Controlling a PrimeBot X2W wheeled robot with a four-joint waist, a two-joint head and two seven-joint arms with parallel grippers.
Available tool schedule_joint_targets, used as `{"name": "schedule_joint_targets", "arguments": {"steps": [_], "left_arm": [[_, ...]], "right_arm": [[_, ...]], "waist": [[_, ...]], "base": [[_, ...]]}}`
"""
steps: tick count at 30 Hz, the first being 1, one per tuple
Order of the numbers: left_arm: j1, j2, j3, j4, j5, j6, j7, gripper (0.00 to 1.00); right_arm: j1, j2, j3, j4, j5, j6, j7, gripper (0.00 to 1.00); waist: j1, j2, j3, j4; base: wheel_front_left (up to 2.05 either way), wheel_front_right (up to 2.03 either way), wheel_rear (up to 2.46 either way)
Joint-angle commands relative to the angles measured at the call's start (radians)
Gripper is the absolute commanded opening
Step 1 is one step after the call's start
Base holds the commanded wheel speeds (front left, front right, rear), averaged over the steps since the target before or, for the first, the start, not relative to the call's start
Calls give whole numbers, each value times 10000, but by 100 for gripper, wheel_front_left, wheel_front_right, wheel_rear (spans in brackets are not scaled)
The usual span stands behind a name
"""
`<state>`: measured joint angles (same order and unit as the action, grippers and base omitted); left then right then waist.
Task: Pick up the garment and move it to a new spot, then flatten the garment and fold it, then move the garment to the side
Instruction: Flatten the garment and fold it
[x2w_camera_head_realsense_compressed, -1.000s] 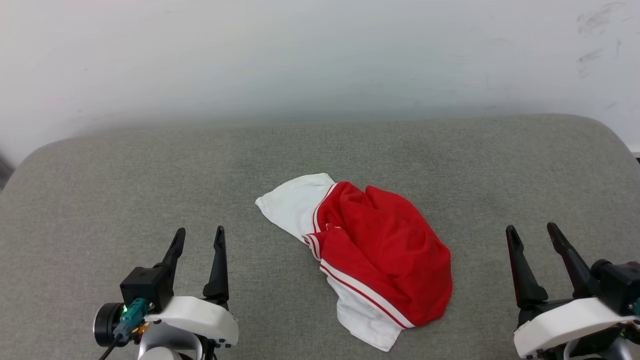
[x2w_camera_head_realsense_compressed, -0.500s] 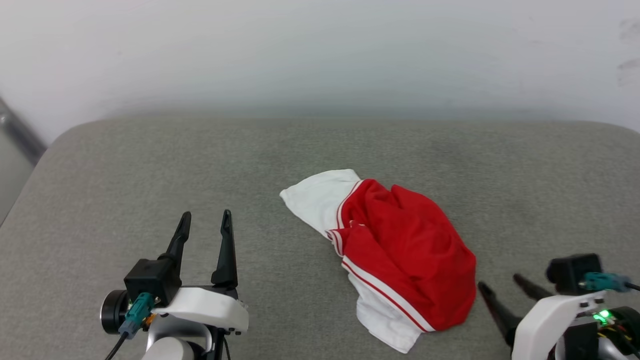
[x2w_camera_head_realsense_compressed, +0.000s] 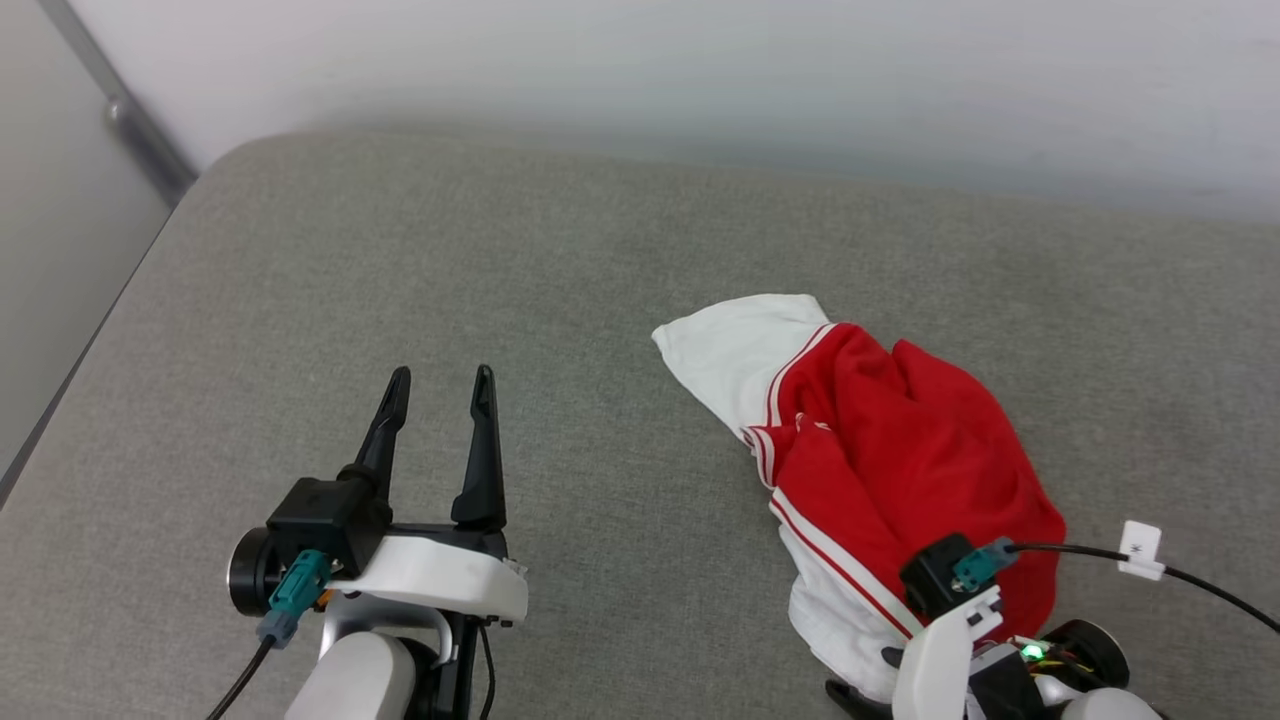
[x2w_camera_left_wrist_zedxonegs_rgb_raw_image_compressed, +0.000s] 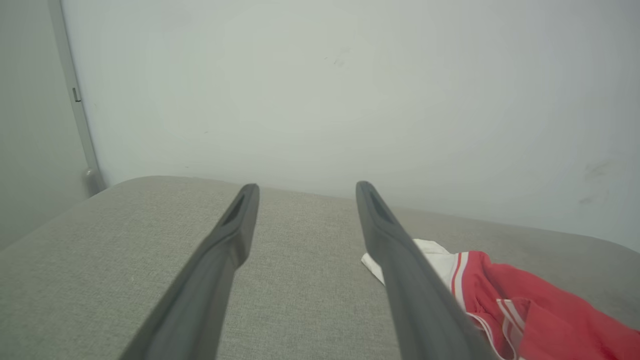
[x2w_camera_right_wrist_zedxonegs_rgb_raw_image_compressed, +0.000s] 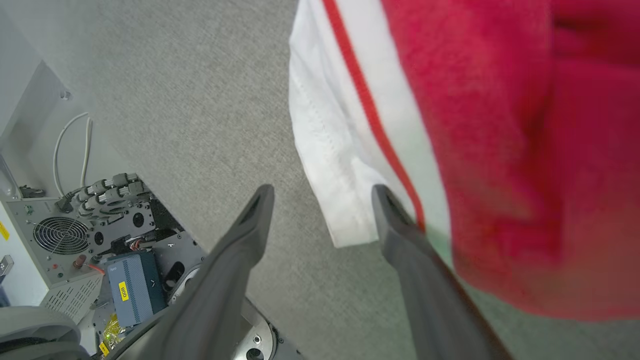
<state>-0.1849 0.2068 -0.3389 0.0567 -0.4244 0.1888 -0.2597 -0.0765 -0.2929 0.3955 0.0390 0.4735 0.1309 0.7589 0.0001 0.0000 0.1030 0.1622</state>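
Garment (x2w_camera_head_realsense_compressed: 900, 470): bright red with white sections edged by thin red-and-white stripes. It lies crumpled in a heap on the cushion, toward the robot's right, with one white section at its far left end and another at its near edge.
Cushion (x2w_camera_head_realsense_compressed: 400, 250): grey woven surface with a rounded far corner, set against a pale wall (x2w_camera_head_realsense_compressed: 700, 60).
Left gripper (x2w_camera_head_realsense_compressed: 442, 372): fingers spread wide and empty. It sits over bare cushion, well apart from the garment, fingers pointing toward the wall.
Right gripper (x2w_camera_right_wrist_zedxonegs_rgb_raw_image_compressed: 322, 190): fingers spread wide, nothing clamped. It is poised at the garment's near edge, with the corner of the white hem between the two fingers. One finger is over bare cushion and the other lies across the striped border. Whether it touches the cloth cannot be told.
Cable (x2w_camera_head_realsense_compressed: 1080, 548): black, carrying a white tag (x2w_camera_head_realsense_compressed: 1140, 548); it leads away from the right wrist toward the robot's right.
Equipment box (x2w_camera_right_wrist_zedxonegs_rgb_raw_image_compressed: 60, 235): pale housing with a fan grille and plugged leads, beyond the cushion's edge in the right wrist view.
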Motion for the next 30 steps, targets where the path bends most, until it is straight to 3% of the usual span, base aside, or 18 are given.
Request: {"name": "schedule_joint_targets", "arguments": {"steps": [1, 7, 8, 9, 10, 20, 25, 30], "left_arm": [[-145, -81, 22, 15, 88, -37, -58, 100], [-179, -208, 91, 140, 156, -108, -73, 100], [-161, -216, 123, 143, 156, -118, -74, 100], [-126, -224, 147, 148, 161, -130, -74, 100], [-88, -232, 166, 159, 169, -140, -74, 100], [184, -110, 319, 188, 279, -118, -56, 100], [352, -68, 364, 137, 239, -47, -55, 100], [400, -65, 327, 87, 194, -19, -4, 100]], "right_arm": [[-345, -50, 254, 399, 115, -3, -184, 100], [-588, -48, 1098, 1984, 206, -11, -285, 100], [-571, 2, 1196, 2148, 320, -9, -289, 92], [-611, 4, 1315, 2250, 347, -9, -307, 41], [-653, -16, 1395, 2282, 376, -8, -393, 0], [-1739, -139, 1164, 258, 91, -3, -2365, 0], [-1821, -25, 143, -506, -247, -3, -2903, 0], [-1558, 214, -2195, -831, -741, -5, -3151, 0]], "waist": [[-1, 0, 259, 174], [-1, 0, 389, 92], [-1, 0, 382, 48], [-1, 0, 372, -5], [-1, 0, 353, -51], [-1, 0, -88, -849], [-1, 0, -196, -1177], [-1, 0, -236, -1544]], "base": [[0, 0, 0], [0, 0, 0], [0, 0, 0], [0, 0, 0], [0, 0, 0], [0, 0, 0], [0, 0, 0], [0, 0, 0]]}}
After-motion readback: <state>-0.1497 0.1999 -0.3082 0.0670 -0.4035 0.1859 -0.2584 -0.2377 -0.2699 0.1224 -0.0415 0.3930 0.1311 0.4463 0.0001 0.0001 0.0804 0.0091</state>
